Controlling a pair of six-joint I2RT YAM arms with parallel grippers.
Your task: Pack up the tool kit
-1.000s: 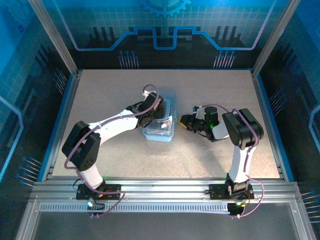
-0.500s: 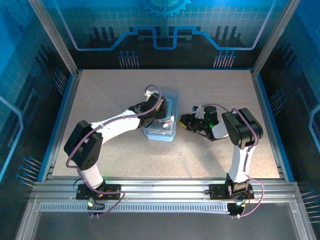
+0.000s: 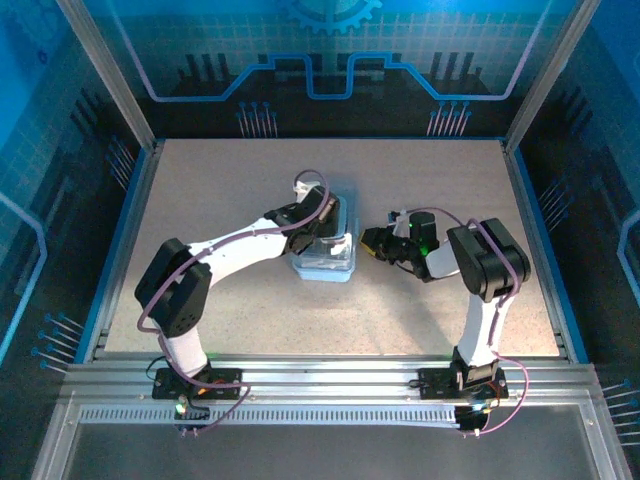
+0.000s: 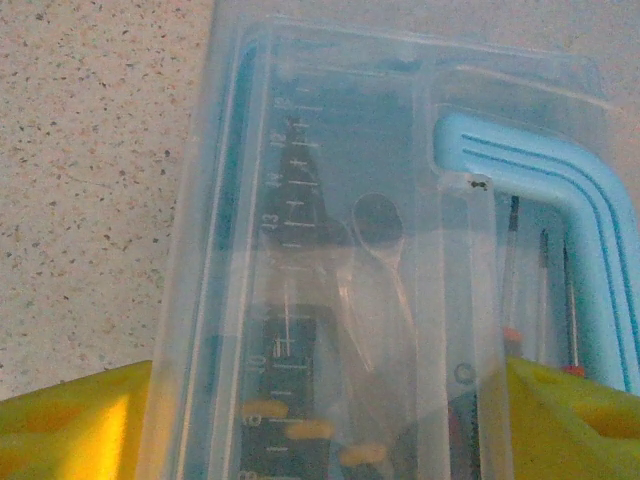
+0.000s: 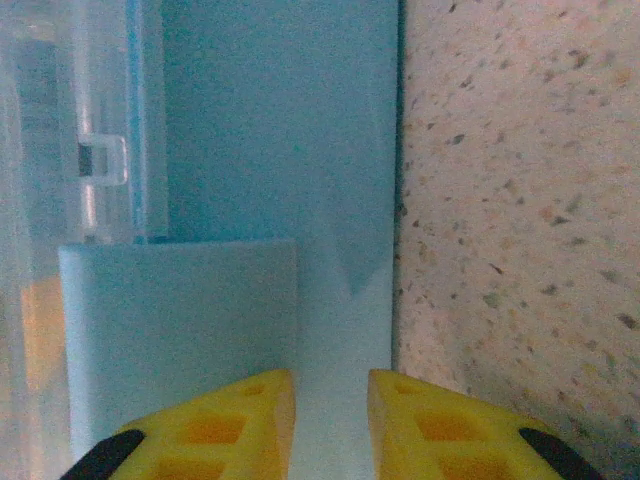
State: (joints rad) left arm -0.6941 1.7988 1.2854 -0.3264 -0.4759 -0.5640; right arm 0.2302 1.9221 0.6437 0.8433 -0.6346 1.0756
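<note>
Centrally on speckled worktop [image 3: 220, 300], translucent light-blue plastic tool kit [image 3: 325, 258]. Left gripper [image 4: 330, 385] spread over clear lid [image 4: 330, 200]; right gripper [image 5: 332, 385] partly open, empty, at its side. Risk: push sliding unheld tool kit.

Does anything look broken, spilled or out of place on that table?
Nothing stands out. The tool kit sits flat on the table, its tools showing through the clear lid, and nothing lies loose around it.
</note>
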